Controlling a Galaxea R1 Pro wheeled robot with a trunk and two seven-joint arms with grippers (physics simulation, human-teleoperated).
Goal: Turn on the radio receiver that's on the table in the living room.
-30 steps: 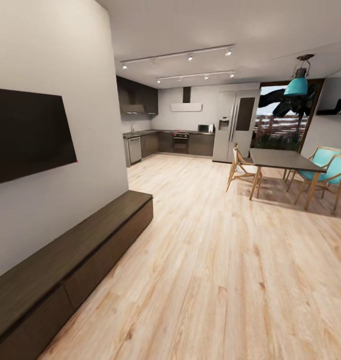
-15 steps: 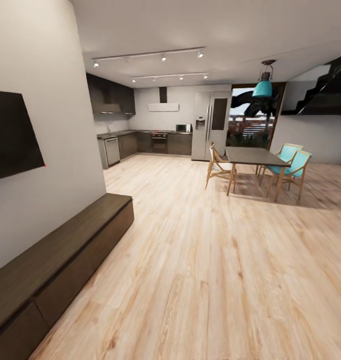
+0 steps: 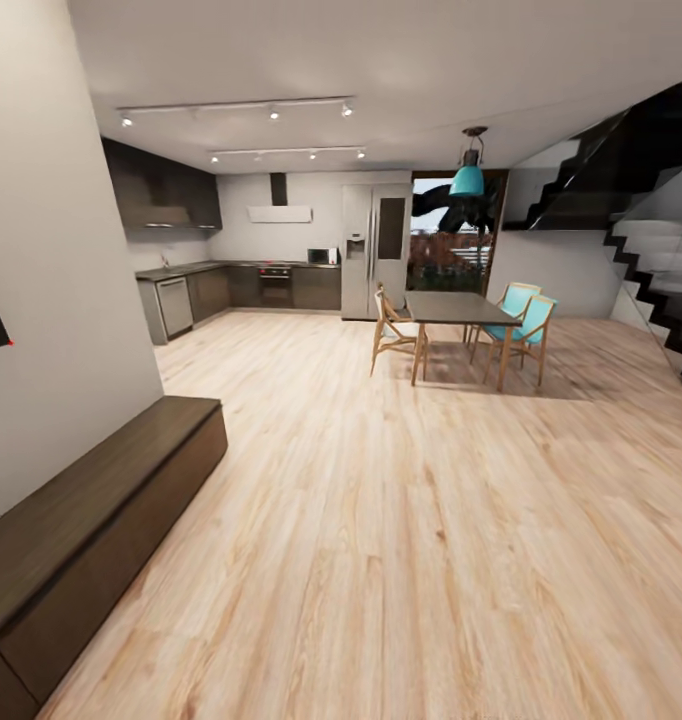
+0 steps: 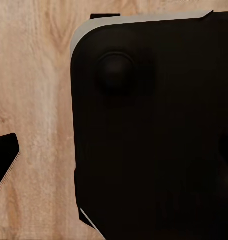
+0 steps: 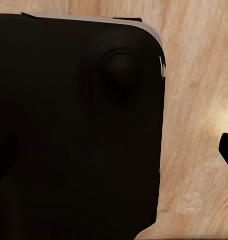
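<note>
A long dark bench (image 3: pixel 91 520) sits on the wood floor (image 3: pixel 431 540), and I cannot tell how the grippers stand.

Light wood plank floor (image 3: pixel 411 520), visible grain, slight sheen. Long bench (image 3: pixel 91 520): dark wood, matt. Walls (image 3: pixel 61 300) smooth matt paint. Fridge (image 3: pixel 374 250) brushed-metal look. Dining table (image 3: pixel 451 308): dark matt top, light wood legs. Chairs (image 3: pixel 521 325): wood frames, turquoise or white seats. Wrist views: matt black rounded panel (image 4: pixel 154 130), pale edge, over wood floor (image 5: pixel 199 100).
</note>
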